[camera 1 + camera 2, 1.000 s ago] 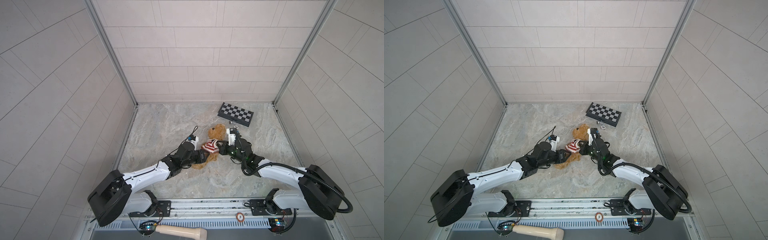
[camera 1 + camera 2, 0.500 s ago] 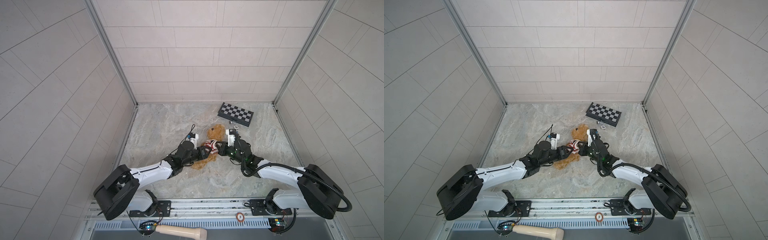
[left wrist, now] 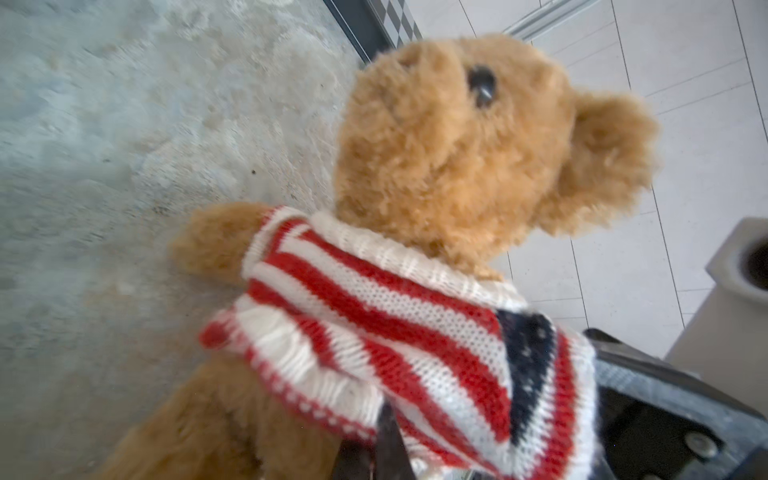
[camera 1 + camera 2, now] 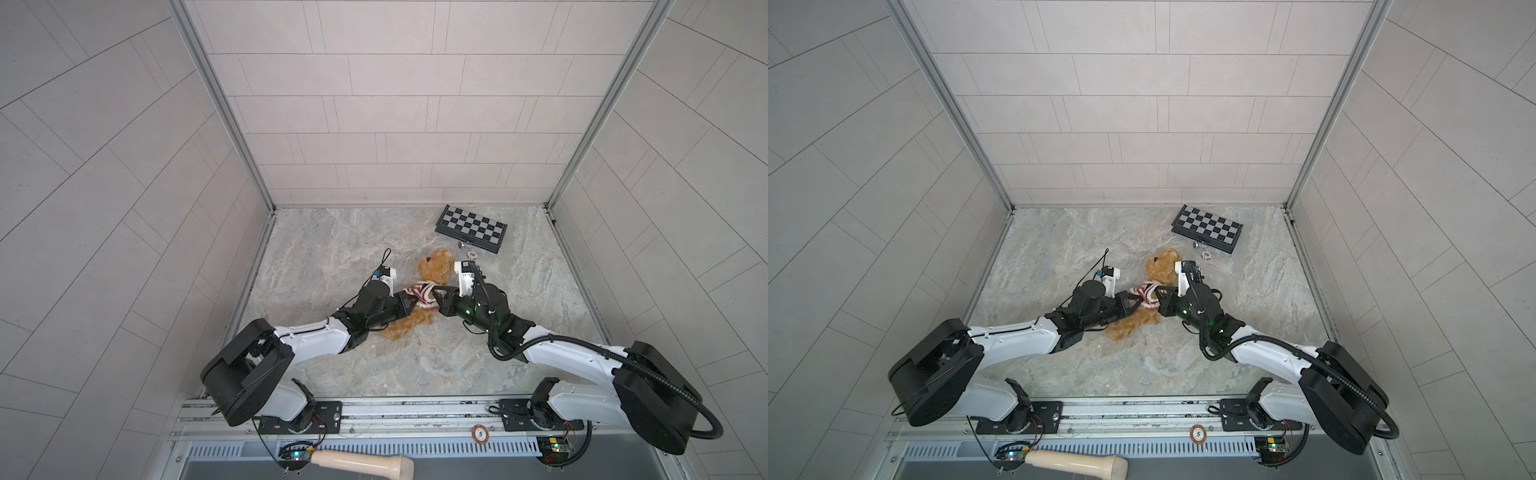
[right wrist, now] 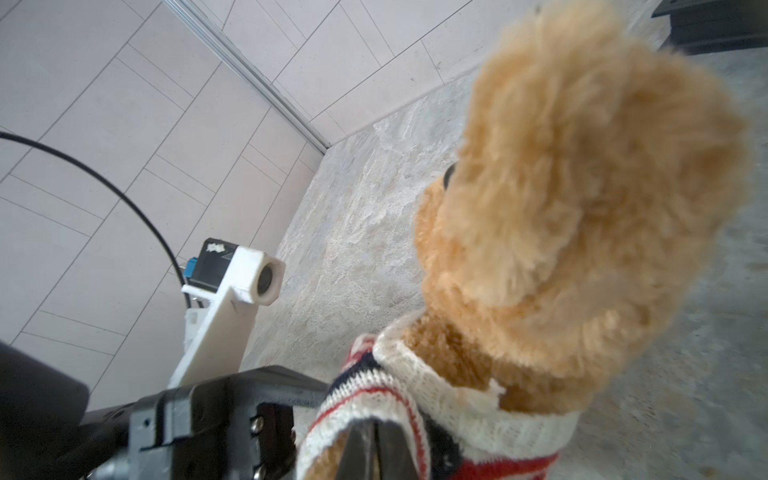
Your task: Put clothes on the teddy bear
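The teddy bear [image 4: 434, 268] lies mid-table, face up as far as I can tell. Its head points at the back wall and its legs at the arm rail [image 4: 395, 409], with my two tools pressed in on either flank.

My left gripper [image 3: 384, 419] is clamped on the bunched hem of the sweater [image 3: 395, 316]. My right gripper [image 5: 374, 442] is pinched shut on the knit at the opposite side.

The collar sits round the neck and one paw pokes out of a sleeve (the other arm I cannot see). I judge the step in hand to be drawing the hem down over the belly. To do it well I would pull both sides evenly toward the legs. I would keep the wrists low so the bear is dragged flat rather than lifted, and watch that the stripes do not twist.

The tabletop [image 4: 332, 249] is a smooth grey marbled slab, so I expect the plush to slide unless the two pulls balance. Pale tiled walls [image 4: 395, 104] close in three sides. A chessboard [image 4: 471, 228] lies near the back, well apart from the work, with a chip [image 4: 472, 254] just beside it.
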`<state>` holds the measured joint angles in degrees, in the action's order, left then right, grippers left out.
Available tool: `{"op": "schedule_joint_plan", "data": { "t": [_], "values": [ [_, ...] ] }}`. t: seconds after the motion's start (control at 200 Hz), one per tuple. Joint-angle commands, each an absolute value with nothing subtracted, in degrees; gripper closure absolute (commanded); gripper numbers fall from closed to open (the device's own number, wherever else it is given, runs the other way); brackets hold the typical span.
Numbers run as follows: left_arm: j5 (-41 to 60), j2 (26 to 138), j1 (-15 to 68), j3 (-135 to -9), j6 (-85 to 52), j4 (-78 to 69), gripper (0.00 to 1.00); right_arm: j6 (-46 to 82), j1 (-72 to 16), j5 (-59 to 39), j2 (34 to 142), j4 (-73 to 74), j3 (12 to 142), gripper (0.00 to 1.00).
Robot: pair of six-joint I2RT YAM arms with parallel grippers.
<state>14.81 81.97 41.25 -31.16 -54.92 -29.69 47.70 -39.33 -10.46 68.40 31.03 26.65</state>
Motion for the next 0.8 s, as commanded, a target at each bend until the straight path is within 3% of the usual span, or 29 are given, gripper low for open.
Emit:
{"op": "schedule_joint_plan", "data": {
  "t": [0.0,0.32,0.741,0.796],
  "values": [
    [10.7,81.5,39.5,-30.7,-50.4,-24.7,1.0,49.0,-39.2,-16.0,63.9,31.9,27.1,1.0],
    [5.7,79.6,37.4,-32.5,-42.8,-16.3,1.0,44.6,-37.6,-26.5,58.1,22.5,30.4,1.0],
    [13.3,78.5,37.5,-33.4,-39.2,-18.8,1.0,43.9,-37.0,-27.7,58.6,22.7,31.0,1.0],
    [14.0,76.5,39.0,-33.5,-37.2,-18.4,0.84,43.8,-37.1,-26.4,59.0,22.4,31.2,1.0]
  ]
}}
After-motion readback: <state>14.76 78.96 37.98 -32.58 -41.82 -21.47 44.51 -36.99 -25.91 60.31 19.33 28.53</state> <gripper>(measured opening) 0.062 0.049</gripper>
